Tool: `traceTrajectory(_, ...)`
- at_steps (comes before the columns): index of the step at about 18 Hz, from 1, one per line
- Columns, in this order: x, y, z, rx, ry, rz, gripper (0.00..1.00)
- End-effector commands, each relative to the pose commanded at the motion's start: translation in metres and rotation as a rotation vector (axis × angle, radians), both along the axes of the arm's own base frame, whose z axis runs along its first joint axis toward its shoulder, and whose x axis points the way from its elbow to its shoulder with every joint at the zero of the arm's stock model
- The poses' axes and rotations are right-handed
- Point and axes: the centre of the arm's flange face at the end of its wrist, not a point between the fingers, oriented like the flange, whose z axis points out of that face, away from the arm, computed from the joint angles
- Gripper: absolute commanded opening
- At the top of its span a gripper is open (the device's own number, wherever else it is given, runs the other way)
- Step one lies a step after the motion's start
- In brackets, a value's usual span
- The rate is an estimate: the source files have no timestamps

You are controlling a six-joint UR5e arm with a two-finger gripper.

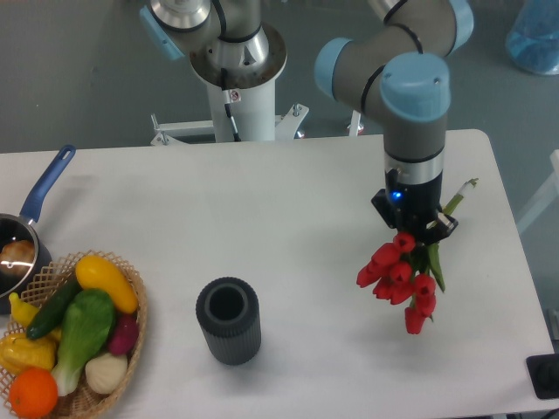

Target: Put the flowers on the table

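Note:
The flowers (397,278), a bunch of red tulip buds with green leaves, hang at the right side of the white table (288,218). Their pale stems (460,194) stick out up and to the right past the wrist. My gripper (421,229) is shut on the flowers near where the stems meet the buds, and its fingers are mostly hidden behind the bunch and the wrist. The buds point down and to the left, close over the tabletop; whether they touch it I cannot tell.
A dark ribbed cylindrical vase (228,320) stands upright at the front centre. A wicker basket (131,336) of toy vegetables and fruit sits at the front left, with a blue-handled pan (35,209) behind it. The table's right edge (524,262) runs close by the flowers.

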Motion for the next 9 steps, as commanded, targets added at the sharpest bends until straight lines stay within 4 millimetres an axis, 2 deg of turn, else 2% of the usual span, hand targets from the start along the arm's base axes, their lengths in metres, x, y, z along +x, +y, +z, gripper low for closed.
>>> traceTrajectory(9,0.006,0.015,-0.038,-0.023,-0.054,-0.015,0.0)
